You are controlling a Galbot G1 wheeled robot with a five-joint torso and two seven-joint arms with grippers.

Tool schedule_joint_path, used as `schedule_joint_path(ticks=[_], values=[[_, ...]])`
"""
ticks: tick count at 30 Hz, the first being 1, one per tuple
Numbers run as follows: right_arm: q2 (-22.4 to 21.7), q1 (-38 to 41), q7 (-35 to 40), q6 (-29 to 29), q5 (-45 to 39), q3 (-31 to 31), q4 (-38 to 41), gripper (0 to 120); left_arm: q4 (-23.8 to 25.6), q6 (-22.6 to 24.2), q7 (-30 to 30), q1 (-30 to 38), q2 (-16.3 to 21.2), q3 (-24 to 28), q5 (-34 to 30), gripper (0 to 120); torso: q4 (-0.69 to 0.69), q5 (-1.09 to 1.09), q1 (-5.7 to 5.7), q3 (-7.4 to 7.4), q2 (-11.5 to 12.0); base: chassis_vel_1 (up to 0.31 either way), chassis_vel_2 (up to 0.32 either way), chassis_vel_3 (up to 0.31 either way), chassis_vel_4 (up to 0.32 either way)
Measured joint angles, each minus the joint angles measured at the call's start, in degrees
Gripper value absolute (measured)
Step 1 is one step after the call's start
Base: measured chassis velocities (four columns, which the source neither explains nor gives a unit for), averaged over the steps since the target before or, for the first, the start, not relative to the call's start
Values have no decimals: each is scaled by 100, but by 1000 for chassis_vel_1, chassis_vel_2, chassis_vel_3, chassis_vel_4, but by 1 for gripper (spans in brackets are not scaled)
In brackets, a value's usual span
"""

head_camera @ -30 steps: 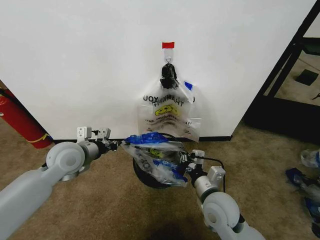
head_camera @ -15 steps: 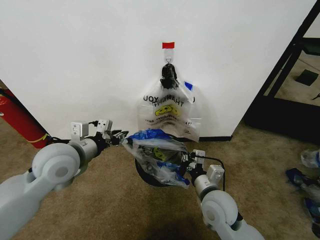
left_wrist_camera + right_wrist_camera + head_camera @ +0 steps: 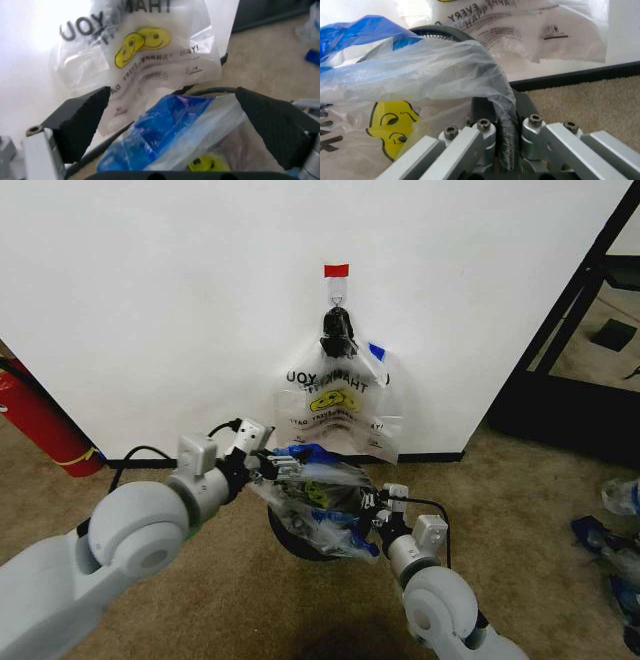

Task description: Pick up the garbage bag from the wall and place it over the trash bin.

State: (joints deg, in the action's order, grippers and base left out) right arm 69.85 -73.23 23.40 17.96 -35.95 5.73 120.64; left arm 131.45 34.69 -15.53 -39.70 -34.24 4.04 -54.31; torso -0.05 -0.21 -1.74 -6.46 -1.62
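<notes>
"THANK YOU" and a yellow smiley are read, mirrored, on the matching bag (image 3: 338,408) hung on the wall (image 3: 160,300) above the trash bin (image 3: 300,532). The garbage bag (image 3: 322,498) is draped over the bin, pinched in the closed right tool (image 3: 377,507). The left tool (image 3: 276,467) has been moved in from the bin's left since 0.5 s ago; its jaws are spread around the blue trim.

Surfaces as I see them: thin film, mesh, brushed metal, carpet.

The garbage bag (image 3: 318,505) is glossy, crinkled clear plastic with blue trim. The trash bin (image 3: 300,538) is black wire mesh. My right gripper (image 3: 502,144) has matt silver metal jaws with socket screws; my left gripper (image 3: 172,123) has rough black pads. The wall (image 3: 150,300) is smooth matt white. The floor (image 3: 250,600) is coarse tan carpet.
</notes>
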Motion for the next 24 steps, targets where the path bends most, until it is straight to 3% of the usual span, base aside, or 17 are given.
schedule_joint_path(ticks=[6, 18, 22, 24], values=[[-3, -7, 17, 32, 6, 11, 65, 1, -300, 13, 405, 520, 2, 781, 846, 91, -1, -1, -1, 0, 0, 0, 0, 0, 0], [34, -89, 35, 47, 45, 15, 120, 1, -651, -64, 496, 762, -13, 1446, 1434, 80, 0, -1, -1, 0, 2, 0, 0, 0, 0], [47, -147, 45, 55, 68, 45, 140, 1, -727, -142, 329, 784, -90, 1508, 1486, 63, 0, -1, -1, 0, 2, 0, 0, 0, 0], [48, -155, 45, 56, 73, 48, 140, 1, -730, -153, 308, 789, -93, 1509, 1483, 62, -1, -1, -1, 0, 2, 0, 0, 0, 0]])
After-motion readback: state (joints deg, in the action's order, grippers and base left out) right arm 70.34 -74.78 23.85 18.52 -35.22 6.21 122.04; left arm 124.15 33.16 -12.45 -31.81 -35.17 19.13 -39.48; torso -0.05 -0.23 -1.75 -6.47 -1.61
